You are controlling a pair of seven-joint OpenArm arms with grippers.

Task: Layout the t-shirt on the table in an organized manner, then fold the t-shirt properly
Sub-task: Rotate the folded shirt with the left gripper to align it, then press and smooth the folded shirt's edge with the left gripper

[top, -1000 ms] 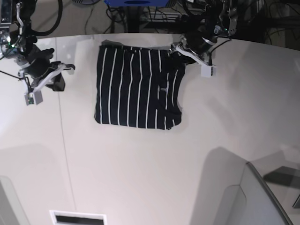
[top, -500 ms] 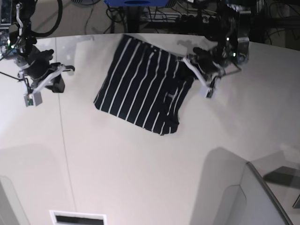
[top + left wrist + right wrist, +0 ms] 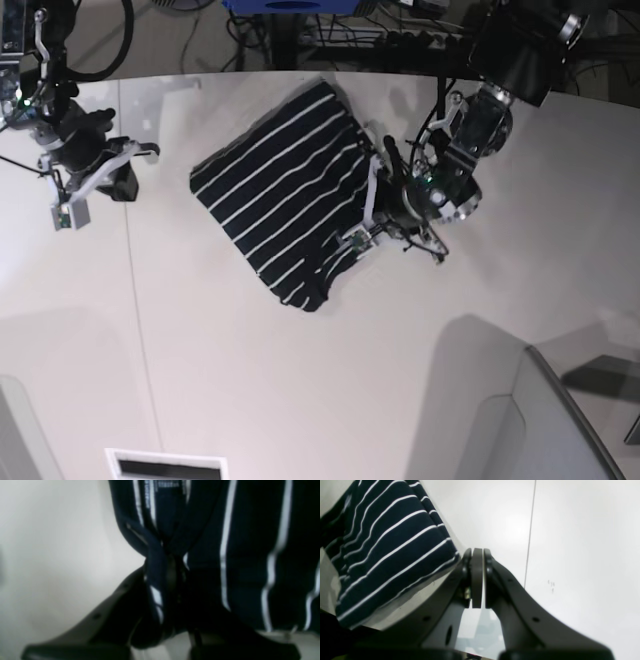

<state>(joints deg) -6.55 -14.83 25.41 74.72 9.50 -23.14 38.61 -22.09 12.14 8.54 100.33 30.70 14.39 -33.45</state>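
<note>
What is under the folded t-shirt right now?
The t-shirt lies folded on the table, whose off-white top shows all around it. Its lower layers, and the tabletop beneath, are covered. The left tool pinches its edge.

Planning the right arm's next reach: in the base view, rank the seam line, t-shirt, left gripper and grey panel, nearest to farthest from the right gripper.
1. seam line: right beside the right gripper.
2. t-shirt: mid-view.
3. left gripper: pinching the shirt's far edge.
4. grey panel: lower right corner.
</note>
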